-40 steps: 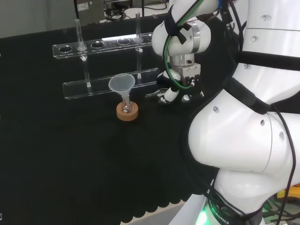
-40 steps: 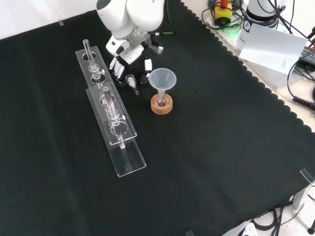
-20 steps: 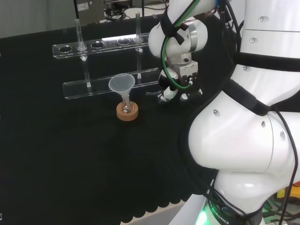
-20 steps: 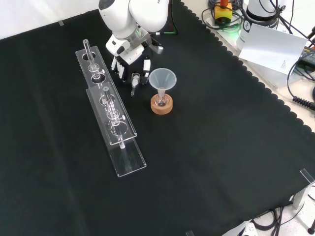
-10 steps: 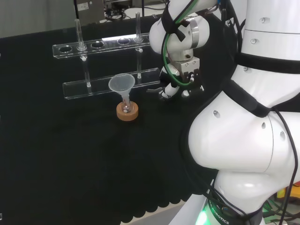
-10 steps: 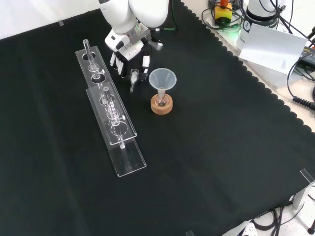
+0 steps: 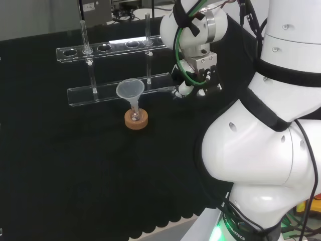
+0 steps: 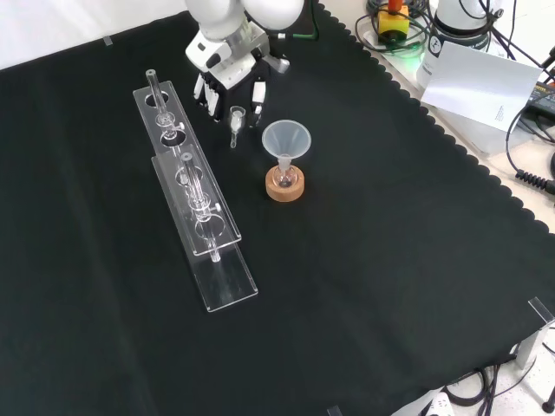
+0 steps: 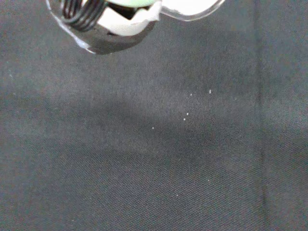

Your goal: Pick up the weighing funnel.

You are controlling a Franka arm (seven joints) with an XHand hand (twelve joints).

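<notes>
A black cloth (image 8: 390, 260) covers the bench, flat and bare over most of its near half in the front view. Its scalloped hem runs along the 1-to-4 o'clock side. Past the hem lie a white sheet of paper (image 8: 481, 82), loose cables (image 8: 531, 178) and a yellow object with a red top (image 8: 395, 16). Toward 11 o'clock a pale strip of bench top (image 8: 52, 30) shows beyond the cloth. In the head view a grey wall (image 7: 35, 17) stands behind the cloth's far edge at 11 o'clock, and the white arm (image 7: 261, 150) takes up the 3-to-5 o'clock side. In the wrist view the weave is plain to see, dotted with a few white specks (image 9: 186, 115).

The hand (image 8: 230, 87) comes in at 12 o'clock of the front view. Its fingers (image 8: 257, 94) are closed from either side in a pinch on the weighing funnel (image 8: 235, 120) — a small clear scoop whose short stem slants down toward 6 o'clock. Hand and scoop sit at 11 o'clock from the funnel (image 8: 285, 139), near it but apart.

The funnel stands mouth up with its stem in a small flask on a cork ring (image 8: 284, 187). At 9 o'clock of it a clear two-tier rack (image 8: 217, 260) runs from 11 toward 6 o'clock — clear support posts stand upright in it.

In the head view the hand (image 7: 194, 83) hangs at 3 o'clock of the funnel, just in front of the rack's lower shelf.
</notes>
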